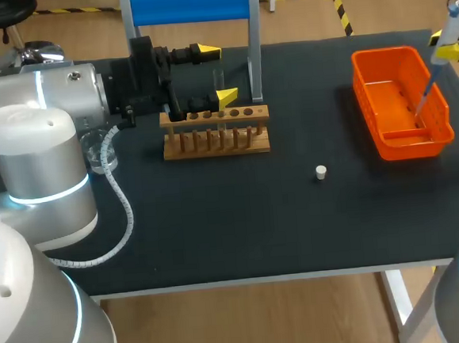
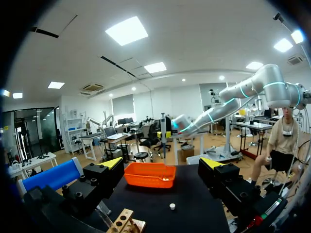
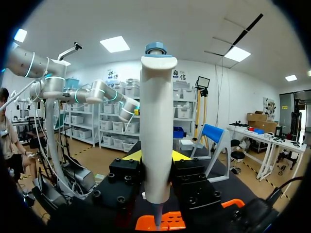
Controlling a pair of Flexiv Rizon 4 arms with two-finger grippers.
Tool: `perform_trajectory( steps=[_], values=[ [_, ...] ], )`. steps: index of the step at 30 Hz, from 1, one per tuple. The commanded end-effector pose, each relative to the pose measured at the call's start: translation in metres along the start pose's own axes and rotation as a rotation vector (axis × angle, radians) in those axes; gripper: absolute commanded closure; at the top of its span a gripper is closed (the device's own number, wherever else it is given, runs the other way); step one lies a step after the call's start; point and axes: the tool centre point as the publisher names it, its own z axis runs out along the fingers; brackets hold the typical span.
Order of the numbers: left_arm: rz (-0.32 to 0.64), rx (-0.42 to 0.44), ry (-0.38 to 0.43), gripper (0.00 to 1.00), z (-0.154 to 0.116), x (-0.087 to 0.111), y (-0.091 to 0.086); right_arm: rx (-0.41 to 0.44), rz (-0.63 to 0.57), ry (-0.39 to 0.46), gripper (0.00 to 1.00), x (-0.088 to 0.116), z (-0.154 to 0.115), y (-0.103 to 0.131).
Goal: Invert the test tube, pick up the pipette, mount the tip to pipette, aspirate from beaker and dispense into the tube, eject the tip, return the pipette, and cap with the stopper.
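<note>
At the worktop's (image 1: 217, 220) far right corner, the right gripper (image 3: 155, 158) is clamped on the pipette (image 1: 450, 27), w/ a yellow tip on each side of its white body. The pipette is slightly tilted, its thin lower end down inside the orange bin (image 1: 410, 143) by the right edge.

Nr the middle of the far edge, the left gripper (image 1: 215, 76) sits over the wooden rack (image 1: 214, 133), fingers wide apart. A clear test tube (image 1: 219, 83) seems to stand upright in the rack btwn the tips; can't tell if it touches either.

The white stopper (image 1: 321, 172) lies on bare worktop btwn rack and bin, well apart from both grippers. The glass beaker (image 1: 101, 156) is nr the left edge, beside the left arm. A blue-topped stand (image 1: 189, 5) is behind the rack.
</note>
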Motion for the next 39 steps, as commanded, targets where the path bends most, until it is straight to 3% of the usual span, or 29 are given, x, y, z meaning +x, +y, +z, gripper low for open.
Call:
perform_trajectory(
  steps=[1, 4, 9, 29, 39],
  values=[
    [0.001, 0.004, -0.003, 0.0, 0.0, 0.001, 0.001, 0.002, 0.0, 0.0, 1.0, 0.0, 0.0, 0.001],
    [0.001, 0.004, -0.003, 0.0, 0.0, 0.001, 0.001, 0.002, 0.0, 0.0, 1.0, 0.0, 0.0, 0.001],
    [-0.003, -0.031, -0.026, 0.0, 0.031, 0.001, -0.018, 0.002, 0.0, 0.0, 1.0, 0.0, 0.0, 0.001],
    [-0.005, -0.116, 0.004, 0.0, 0.214, 0.0, -0.056, 0.002, 0.0, 0.0, 1.0, 0.0, 0.0, 0.001],
    [-0.002, -0.14, -0.004, 0.0, 0.278, 0.012, -0.067, 0.002, 0.0, 0.0, 1.0, 0.0, 0.0, 0.001]
  ],
)
